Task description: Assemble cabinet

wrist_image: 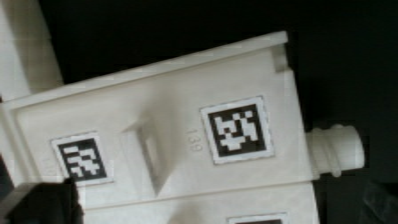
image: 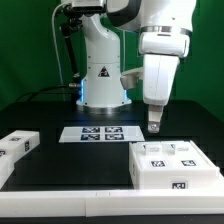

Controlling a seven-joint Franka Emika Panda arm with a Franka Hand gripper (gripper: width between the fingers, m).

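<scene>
- End effector (image: pixel 153 126): hangs clear of the tabletop (image: pixel 60 178), nothing in its grasp. Fingers are wide apart.
- Cabinet box (image: pixel 172 165): sits on the tabletop just below the end effector, mostly off toward the exterior view's right. Not touching it.
- Wrist view: flat white face with square tags (wrist_image: pixel 238 129) and a short round stub (wrist_image: pixel 338 152) jutting from one side edge.
- Second white panel (image: pixel 17 146): well apart from the end effector, toward the exterior view's left. Marker board (image: pixel 100 133) lies behind it.
- Handling, my read: rigid moulded plastic, hollow, likely light. The smooth faces may slip.
- Grip: pinch across a thin wall or edge, not the broad top. Avoid the stub.
</scene>
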